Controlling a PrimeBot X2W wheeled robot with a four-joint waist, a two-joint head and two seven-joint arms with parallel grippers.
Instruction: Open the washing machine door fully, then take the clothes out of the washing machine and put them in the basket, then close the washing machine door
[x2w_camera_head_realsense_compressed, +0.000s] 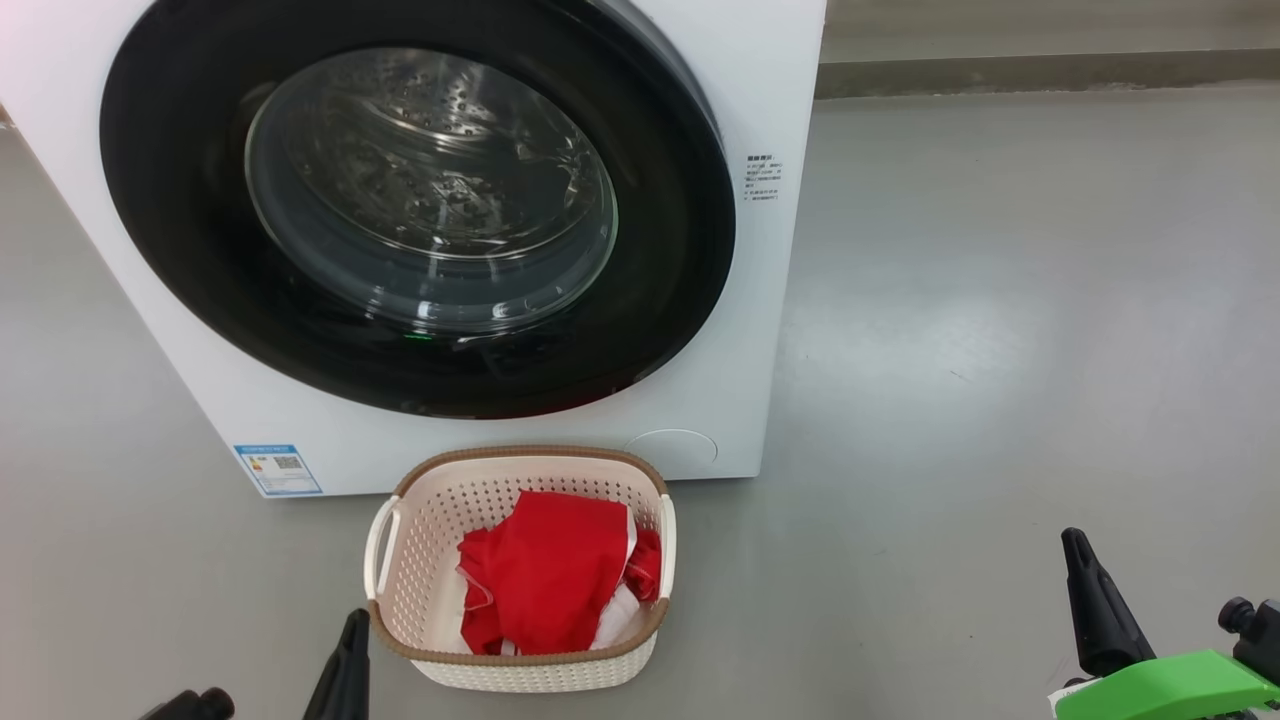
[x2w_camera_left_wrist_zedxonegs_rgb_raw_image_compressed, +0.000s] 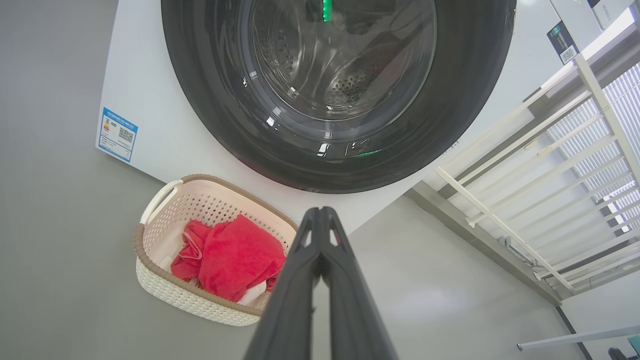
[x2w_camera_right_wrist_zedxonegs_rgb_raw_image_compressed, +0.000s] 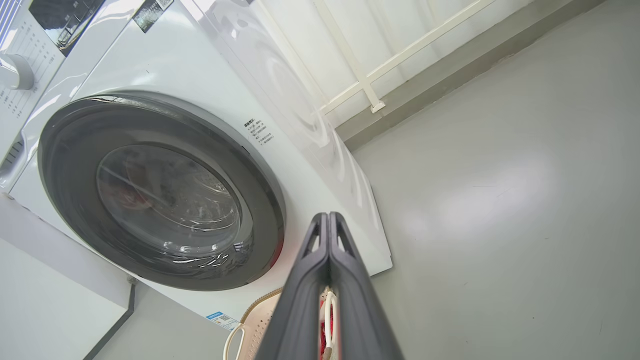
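Red clothes (x2w_camera_head_realsense_compressed: 545, 585) lie in the basket (x2w_camera_head_realsense_compressed: 530, 452); washing machine door (x2w_camera_head_realsense_compressed: 170, 200) closed.
The basket stands just before the washing machine (x2w_camera_head_realsense_compressed: 760, 300); left gripper (x2w_camera_left_wrist_zedxonegs_rgb_raw_image_compressed: 320, 212) and right gripper (x2w_camera_right_wrist_zedxonegs_rgb_raw_image_compressed: 327, 216) are closed, empty.

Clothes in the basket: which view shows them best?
Head view: the clothes lie unobstructed in the basket, seen from above. Left wrist view has them obliquely, one edge behind the left gripper. Right wrist view catches a red sliver behind the right gripper.
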